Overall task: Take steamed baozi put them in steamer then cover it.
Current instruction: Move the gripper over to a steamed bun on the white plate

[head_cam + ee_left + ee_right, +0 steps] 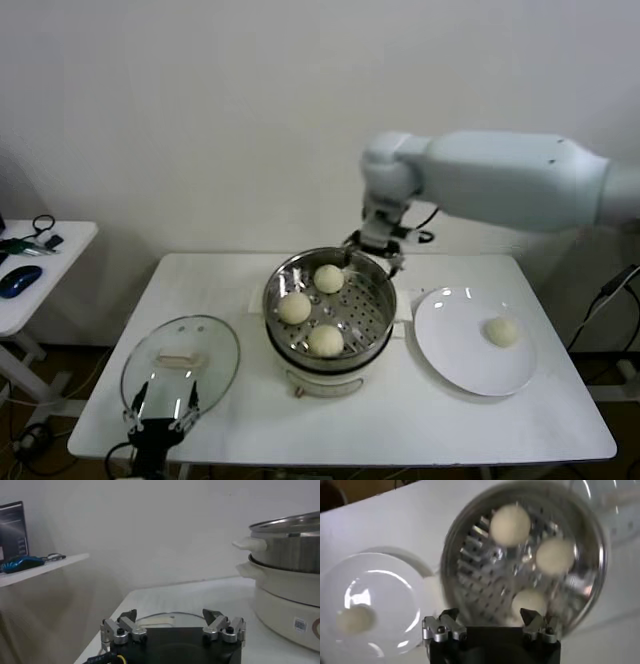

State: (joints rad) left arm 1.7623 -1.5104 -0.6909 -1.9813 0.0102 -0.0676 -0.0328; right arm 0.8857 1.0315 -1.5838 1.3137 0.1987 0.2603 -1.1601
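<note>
Nearest, at the table's (420, 430) front edge, the left end effector (163, 409) waits with fingers spread, empty, by the glass cover (181, 360), not yet placed. Further in, three steamed baozi (326, 340) sit in the steamer (372, 338); the fourth baozi (502, 331) remains on the white plate (455, 355). Farthest, the right end effector (493, 625) hangs spread and empty above the steamer's back rim

Three cream baozi (311, 307) sit in the steel steamer (376, 302), fourth baozi (502, 331) on white plate (452, 350), glass cover (181, 362) flat on table beside steamer.
</note>
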